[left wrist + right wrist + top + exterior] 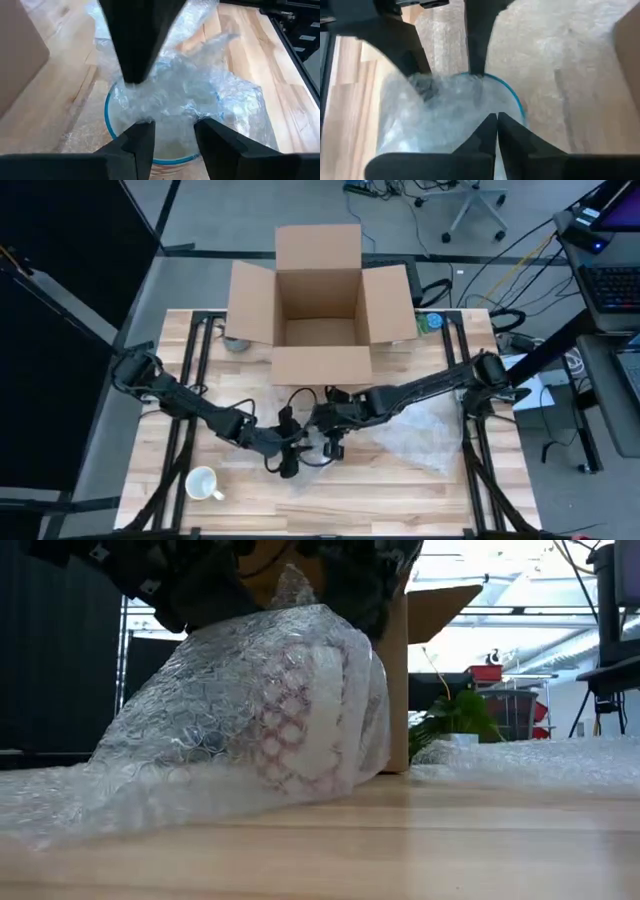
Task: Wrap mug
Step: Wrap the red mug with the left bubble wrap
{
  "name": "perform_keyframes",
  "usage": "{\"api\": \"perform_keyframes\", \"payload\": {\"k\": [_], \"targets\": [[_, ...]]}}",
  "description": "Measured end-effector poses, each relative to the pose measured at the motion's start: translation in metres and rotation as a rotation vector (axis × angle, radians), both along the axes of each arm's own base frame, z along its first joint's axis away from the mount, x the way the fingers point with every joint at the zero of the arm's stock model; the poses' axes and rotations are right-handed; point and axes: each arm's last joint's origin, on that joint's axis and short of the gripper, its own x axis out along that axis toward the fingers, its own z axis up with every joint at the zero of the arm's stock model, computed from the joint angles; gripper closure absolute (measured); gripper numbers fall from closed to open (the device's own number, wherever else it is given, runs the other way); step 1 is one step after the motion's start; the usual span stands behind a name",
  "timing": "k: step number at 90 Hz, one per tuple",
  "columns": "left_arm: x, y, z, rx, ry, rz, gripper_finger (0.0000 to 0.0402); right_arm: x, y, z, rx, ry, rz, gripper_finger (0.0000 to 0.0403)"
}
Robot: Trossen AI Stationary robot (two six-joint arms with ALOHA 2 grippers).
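Low view showed the mug (305,715) already swaddled in wrap (180,755) mid-table, before the box (320,315) — its mouth yet untucked. Right gripper (496,131) was shut empty over wrap at the rim; left gripper (173,142) stood spread.

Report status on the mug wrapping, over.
Left gripper open over blue-rimmed mug. Right gripper shut at the rim, empty above clear bubble wrap. Open cardboard box behind; second white mug aside.

Two black jointed arms, looped black cables.
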Motion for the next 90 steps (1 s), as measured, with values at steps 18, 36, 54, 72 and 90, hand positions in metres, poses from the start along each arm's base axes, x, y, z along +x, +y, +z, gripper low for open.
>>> {"api": "perform_keyframes", "payload": {"k": [18,36,54,72,90], "targets": [[0.0,0.0,0.0,-0.001,-0.003,0.001,0.0272,-0.004,0.004,0.025,0.02,-0.133,0.024,0.0403],[0.0,0.0,0.0,-0.001,-0.003,0.003,0.0272,0.011,0.025,-0.001,0.027,-0.133,0.072,0.0403],[0.001,0.0,0.0,0.0,-0.01,0.001,0.0272,0.023,0.03,-0.045,0.003,-0.012,0.055,0.0403],[0.0,0.0,0.004,-0.007,-0.031,0.003,0.0272,0.033,0.023,-0.07,-0.003,0.037,0.037,0.0403],[-0.005,0.002,0.018,-0.026,-0.066,-0.003,0.0272,0.033,0.022,-0.071,-0.006,0.035,0.034,0.0403]]}}
